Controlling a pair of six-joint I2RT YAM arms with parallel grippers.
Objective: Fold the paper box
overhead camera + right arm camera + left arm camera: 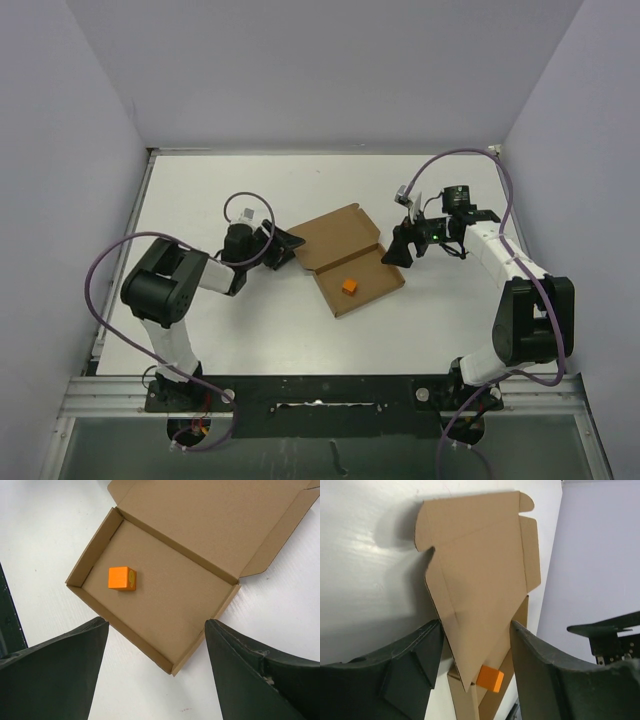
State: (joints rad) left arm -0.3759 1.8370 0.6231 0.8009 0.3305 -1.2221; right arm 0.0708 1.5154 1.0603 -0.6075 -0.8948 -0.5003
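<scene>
Paper box (345,258) sits mid-tabletop (200,190): tray (378,272) nearer the arms, lid (335,235) opened out behind-left of it. Block (349,287) lies in the tray, left of centre. Left hand (285,246) at the lid's left corner, corner between its fingers. Right hand (396,255) just beside the tray's right corner.

L arm (165,290) & R arm (525,312): blk joints, wht links, purple cables (92,275).

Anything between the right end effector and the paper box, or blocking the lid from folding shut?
Nothing visible stands between the right end effector and the paper box, only table surface. An orange cube sits inside the tray, under the lid's path. Whether it clears the walls is hard to tell.
</scene>
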